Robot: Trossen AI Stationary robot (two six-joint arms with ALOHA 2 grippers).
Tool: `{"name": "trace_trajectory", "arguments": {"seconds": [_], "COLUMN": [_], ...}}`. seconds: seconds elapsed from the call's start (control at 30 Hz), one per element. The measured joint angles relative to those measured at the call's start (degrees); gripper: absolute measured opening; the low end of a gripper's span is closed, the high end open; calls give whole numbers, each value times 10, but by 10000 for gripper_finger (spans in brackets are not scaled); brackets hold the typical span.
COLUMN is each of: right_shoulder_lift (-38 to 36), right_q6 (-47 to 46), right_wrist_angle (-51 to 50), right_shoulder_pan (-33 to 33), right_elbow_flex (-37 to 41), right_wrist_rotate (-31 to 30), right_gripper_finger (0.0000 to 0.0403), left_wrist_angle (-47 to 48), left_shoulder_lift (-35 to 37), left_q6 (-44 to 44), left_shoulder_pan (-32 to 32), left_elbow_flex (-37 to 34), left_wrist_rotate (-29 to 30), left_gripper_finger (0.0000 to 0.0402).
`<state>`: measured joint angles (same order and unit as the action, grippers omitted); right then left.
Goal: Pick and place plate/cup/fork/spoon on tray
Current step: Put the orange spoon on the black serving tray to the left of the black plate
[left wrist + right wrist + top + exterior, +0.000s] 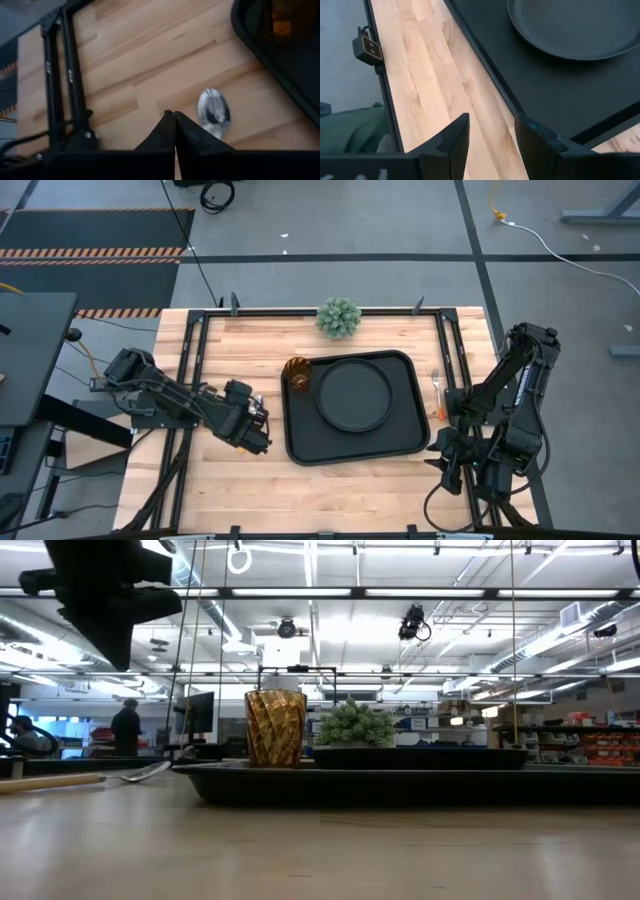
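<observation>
Left gripper [174, 131] fingers together, above the spoon [214, 111] left of the tray [300, 448]. No grip: spoon lies on the table. Right gripper [490, 134] fingers apart, idle.

You've got one tray [300, 448] on the table, one plate [354, 394] on it, one cup [297, 374] at its corner. One fork [437, 394] beside the tray's right edge, one spoon [214, 111] — bowl visible in the left wrist view. One small green plant [339, 318] at the far edge. Two arms, so two grippers: left gripper [262, 434], right gripper [447, 464]. One tabletop [250, 490]. In the room behind — one person [126, 728] standing.
</observation>
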<state>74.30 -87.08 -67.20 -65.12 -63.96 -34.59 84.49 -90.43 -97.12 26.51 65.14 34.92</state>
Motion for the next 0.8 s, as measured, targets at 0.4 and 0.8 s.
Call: {"name": "trace_trajectory", "arguments": {"seconds": [0.4,0.8], "right_shoulder_lift": [6,6], "right_q6": [-32,-104], "right_wrist_angle": [24,120], "right_shoulder_pan": [-52,-60], "right_elbow_flex": [0,0], "right_wrist_rotate": [-31,149], "right_gripper_finger": [164,164], "left_wrist_angle": [-86,-119], "left_shoulder_lift": [0,0], "left_q6": [-87,-53], "left_shoulder_pan": [42,32], "left_elbow_flex": [-57,-56], "left_wrist_rotate": [4,75], "left_gripper_finger": [3,3]}}
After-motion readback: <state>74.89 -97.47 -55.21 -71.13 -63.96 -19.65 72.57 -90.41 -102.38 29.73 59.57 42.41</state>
